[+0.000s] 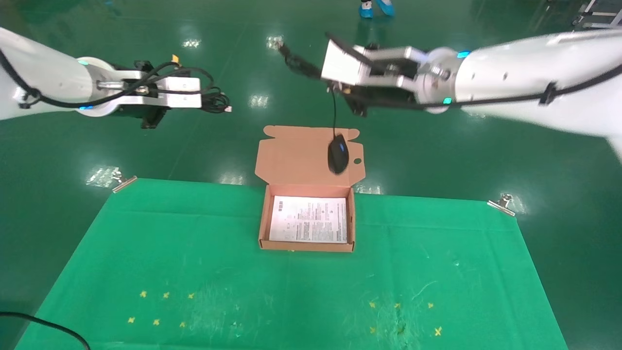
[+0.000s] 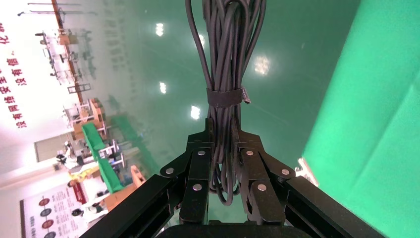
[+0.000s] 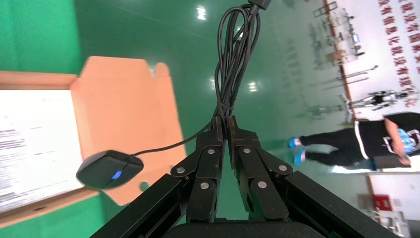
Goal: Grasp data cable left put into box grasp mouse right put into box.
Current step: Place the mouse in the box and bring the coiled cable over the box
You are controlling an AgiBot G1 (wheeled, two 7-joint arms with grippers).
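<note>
Nothing had been boxed yet: the box [image 1: 308, 245] held only its printed sheet [image 1: 309, 219]. The data cable [image 2: 226, 74] was clenched in the left gripper [image 2: 225, 163], up and left of the box. The mouse [image 1: 338, 153] dangled above the box's flap, its cord [image 3: 233, 54] pinched by the right gripper [image 3: 224, 134].
</note>
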